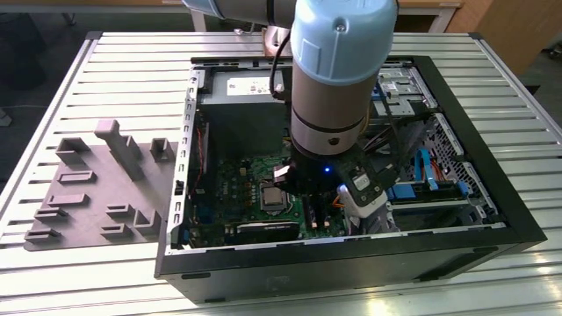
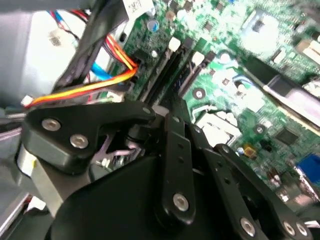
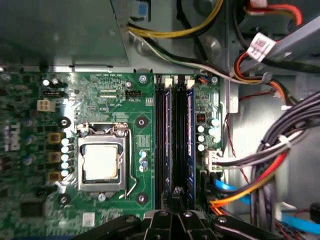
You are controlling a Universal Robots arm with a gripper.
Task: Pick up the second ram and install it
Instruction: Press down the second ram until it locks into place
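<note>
Black hand (image 3: pixel 175 220) low over motherboard (image 3: pixel 115 95) — fingertips at ram slots (image 3: pixel 174 135)

My gripper (image 2: pixel 170 150) is matt black plastic with shiny metal screws; the counter (image 1: pixel 131 72) is ribbed, dull metal; the motherboard (image 3: pixel 115 100) looks glossy green.

An open black computer case (image 1: pixel 491 227) lies on a slatted metal table (image 1: pixel 131 72), filling the centre and right of the frame. The robot arm (image 1: pixel 338 72), pale blue and silver, comes down from the top centre into the case, its black gripper (image 1: pixel 330 187) low over the green motherboard (image 1: pixel 233 184). At the left, beside the case, lies a grey fixture tray (image 1: pixel 88 197) with upright blocks.
</note>
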